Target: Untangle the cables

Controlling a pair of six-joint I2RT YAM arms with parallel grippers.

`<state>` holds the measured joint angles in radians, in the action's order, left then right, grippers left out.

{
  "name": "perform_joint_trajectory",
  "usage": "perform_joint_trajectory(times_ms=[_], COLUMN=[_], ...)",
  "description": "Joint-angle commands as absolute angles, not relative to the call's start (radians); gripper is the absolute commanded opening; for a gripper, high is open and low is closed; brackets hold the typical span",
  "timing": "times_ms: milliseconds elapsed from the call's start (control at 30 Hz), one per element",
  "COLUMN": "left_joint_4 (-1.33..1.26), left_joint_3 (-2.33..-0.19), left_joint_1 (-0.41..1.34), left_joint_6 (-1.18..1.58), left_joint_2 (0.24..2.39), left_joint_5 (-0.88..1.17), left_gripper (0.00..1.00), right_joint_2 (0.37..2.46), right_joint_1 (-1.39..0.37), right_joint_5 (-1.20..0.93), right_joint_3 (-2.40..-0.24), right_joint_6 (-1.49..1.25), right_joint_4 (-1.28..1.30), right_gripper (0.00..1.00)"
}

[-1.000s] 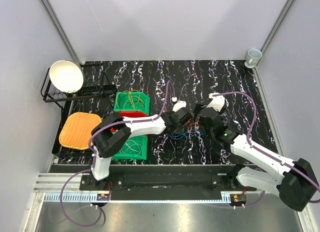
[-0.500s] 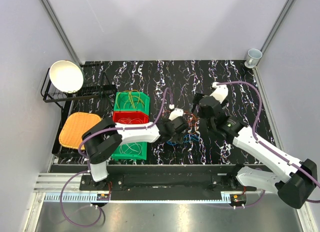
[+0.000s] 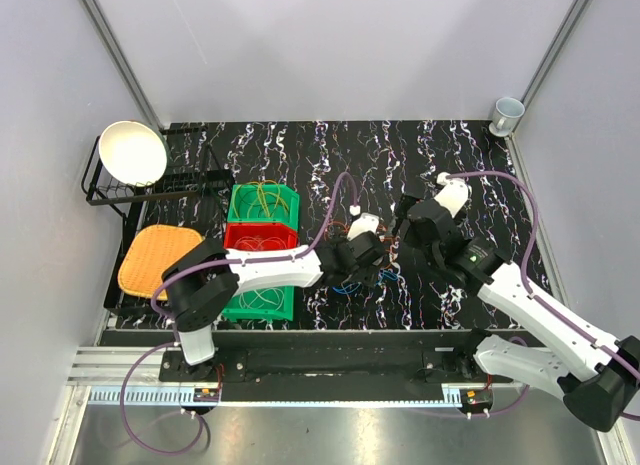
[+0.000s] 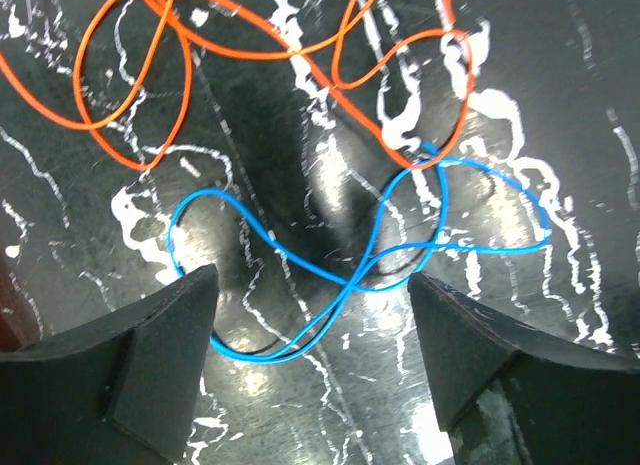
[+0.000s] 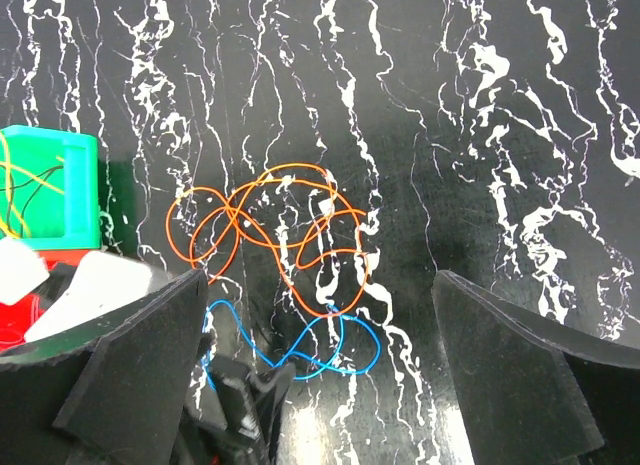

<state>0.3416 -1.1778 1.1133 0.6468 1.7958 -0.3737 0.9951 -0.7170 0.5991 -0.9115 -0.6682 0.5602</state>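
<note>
Since the earlier frame, both arms have shifted: the left jaws have slid nearer over the loose wires, and the right jaws have risen a little. We find both sets of jaws apart, clamped on nothing. The thin orange looped cable [image 5: 283,228] and the thin blue looped cable [image 4: 372,260] lie on the black marbled counter [image 3: 450,155] between the arms, the blue one directly under the left jaws. They cross at one spot. Yellow wires sit in the far green plastic crate [image 3: 240,197], others in the red plastic crate [image 3: 262,233] and the near green plastic crate [image 3: 283,303]. We judge sorting mostly done; separating orange from blue remains.
</note>
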Motion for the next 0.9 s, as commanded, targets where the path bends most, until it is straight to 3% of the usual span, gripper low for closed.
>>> perform_joint_trajectory(times_ms=[0,233,333,433,467,500,867], left_joint_4=[0.302,0.318,0.321,0.324,0.328,0.336,0.564], left_joint_3=[-1.232,-1.253,-1.252,-1.249,-1.249,-1.252,-1.278], left_joint_1=[1.121,1.121,1.121,1.121,1.121,1.121,1.117], left_joint_6=[0.655,0.684,0.696,0.701,0.701,0.707,0.692], left_joint_2=[1.841,1.922,1.942,1.948,1.945,1.942,1.654], left_joint_5=[-0.362,-0.356,-0.354,-0.351,-0.356,-0.36,-0.426], left_gripper=[0.78,0.68,0.58,0.32,0.1,0.0,0.0], right_joint_2=[0.979,1.008,1.009,1.009,1.008,1.009,1.132], right_joint_1=[-0.712,-0.712,-0.712,-0.712,-0.71,-0.712,-0.712], right_joint_5=[0.581,0.554,0.551,0.546,0.546,0.545,0.488], right_joint_3=[-0.907,-0.893,-0.89,-0.881,-0.879,-0.877,-0.874], right_joint_6=[-0.703,-0.732,-0.735,-0.739,-0.739,-0.744,-0.75], right_joint_4=[0.575,0.575,0.575,0.572,0.569,0.569,0.493], right_gripper=[1.0,1.0,1.0,1.0,1.0,1.0,1.0])
